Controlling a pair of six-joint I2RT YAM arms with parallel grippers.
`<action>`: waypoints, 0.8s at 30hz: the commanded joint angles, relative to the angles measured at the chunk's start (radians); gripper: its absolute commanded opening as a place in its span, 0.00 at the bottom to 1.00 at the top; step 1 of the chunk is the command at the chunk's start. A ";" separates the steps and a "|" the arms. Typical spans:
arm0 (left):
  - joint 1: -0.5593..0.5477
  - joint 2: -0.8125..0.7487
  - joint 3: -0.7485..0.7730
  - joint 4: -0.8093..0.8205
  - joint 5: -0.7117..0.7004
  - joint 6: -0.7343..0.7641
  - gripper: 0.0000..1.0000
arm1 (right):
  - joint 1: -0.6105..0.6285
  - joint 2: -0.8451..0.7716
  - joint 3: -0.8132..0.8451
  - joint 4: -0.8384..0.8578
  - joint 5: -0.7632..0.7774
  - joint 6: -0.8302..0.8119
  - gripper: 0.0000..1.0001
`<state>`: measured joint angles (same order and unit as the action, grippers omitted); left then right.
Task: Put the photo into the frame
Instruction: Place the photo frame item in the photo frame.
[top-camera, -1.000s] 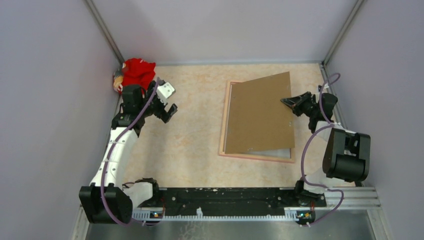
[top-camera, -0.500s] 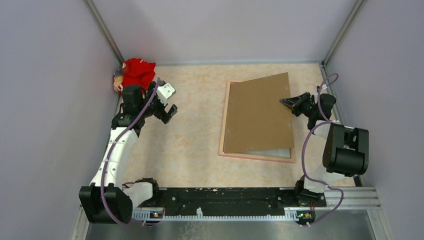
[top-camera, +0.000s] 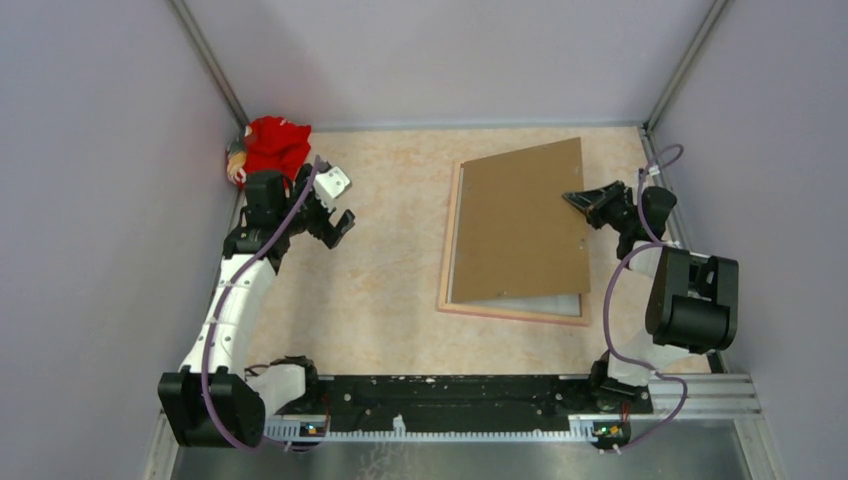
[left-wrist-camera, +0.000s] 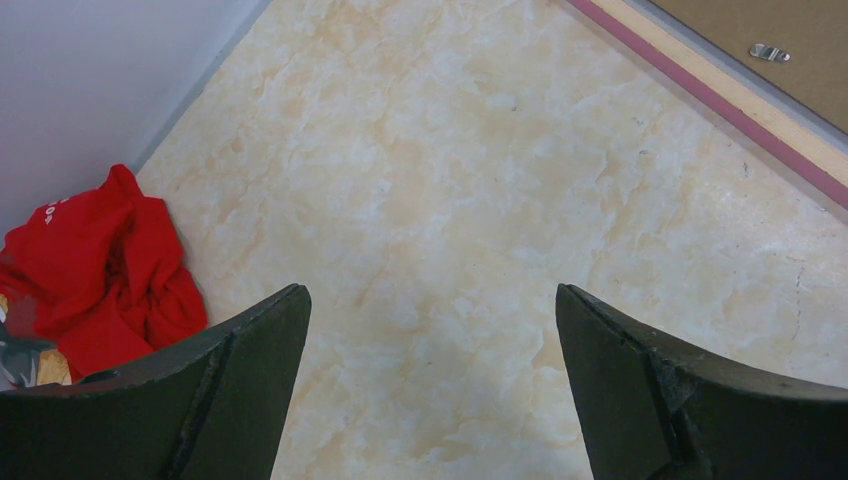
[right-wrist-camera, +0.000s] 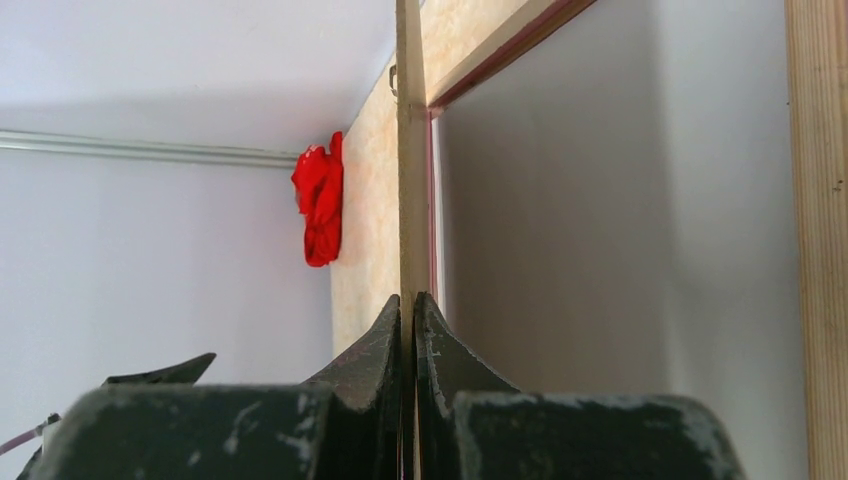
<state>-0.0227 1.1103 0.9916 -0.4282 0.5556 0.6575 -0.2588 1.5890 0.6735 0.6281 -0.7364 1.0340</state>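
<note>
Photo (top-camera: 535, 303) is mostly hidden under the brown backing board (top-camera: 515, 225). Only a plain pale strip is seen inside the near rim of the frame (top-camera: 446, 270), and no print is visible. The frame is laid flat on the desk (top-camera: 380, 280), left of the right end effector (top-camera: 572, 199), peach wood side up with a pink outer edge. The right end effector is clamped on the board's right edge, which is lifted and tilted. The board is seen edge-on as thin fibreboard in the right wrist view. The left end effector (top-camera: 345, 220) is held apart over marbled beige desk. A crumpled red cloth (left-wrist-camera: 100, 265) lies to its left, its white lettering unreadable. A small metal clip (left-wrist-camera: 768, 51) is fixed on the board.
</note>
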 joint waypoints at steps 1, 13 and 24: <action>-0.001 -0.007 -0.001 0.007 0.004 0.009 0.99 | -0.016 -0.016 0.001 0.127 -0.030 0.048 0.00; -0.002 -0.002 -0.005 0.006 0.004 0.011 0.99 | -0.016 0.021 -0.031 0.113 -0.053 0.041 0.00; -0.002 -0.004 -0.019 0.008 0.009 0.015 0.99 | -0.015 0.021 -0.073 0.161 -0.044 0.040 0.00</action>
<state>-0.0227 1.1103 0.9874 -0.4339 0.5556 0.6613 -0.2668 1.6150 0.6022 0.6933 -0.7490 1.0569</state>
